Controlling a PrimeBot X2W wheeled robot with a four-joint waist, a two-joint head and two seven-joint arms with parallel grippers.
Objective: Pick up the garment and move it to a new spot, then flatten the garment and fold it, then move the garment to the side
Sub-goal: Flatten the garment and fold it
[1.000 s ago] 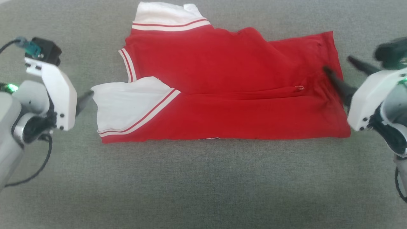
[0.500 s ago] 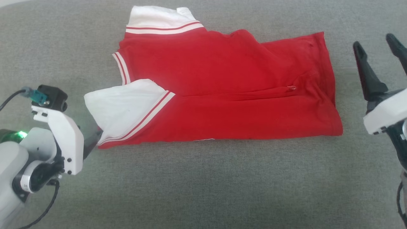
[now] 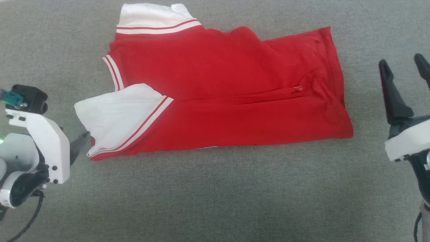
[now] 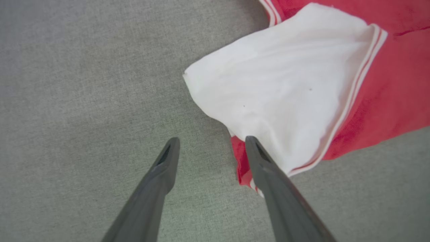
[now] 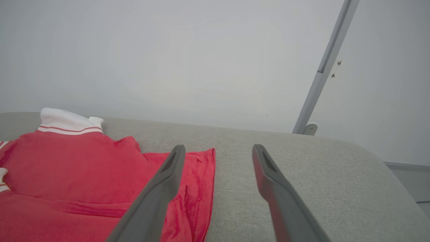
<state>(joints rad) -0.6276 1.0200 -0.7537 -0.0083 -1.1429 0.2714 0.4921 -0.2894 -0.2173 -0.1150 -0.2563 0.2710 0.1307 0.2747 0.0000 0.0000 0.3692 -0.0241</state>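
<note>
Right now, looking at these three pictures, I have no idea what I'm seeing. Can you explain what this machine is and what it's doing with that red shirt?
This is a wheeled robot with two arms. The wide picture comes from a camera on its head, looking down at the work. The other two come from cameras on its wrists, each looking along that arm's two dark fingers. On the grey fabric surface lies a red shirt, partly folded, with a white sleeve on top at one end. The left claw is close to the shirt's corner by that sleeve. The right claw stands off the shirt's other end, apart from it. Both claws are open and hold nothing.
</note>
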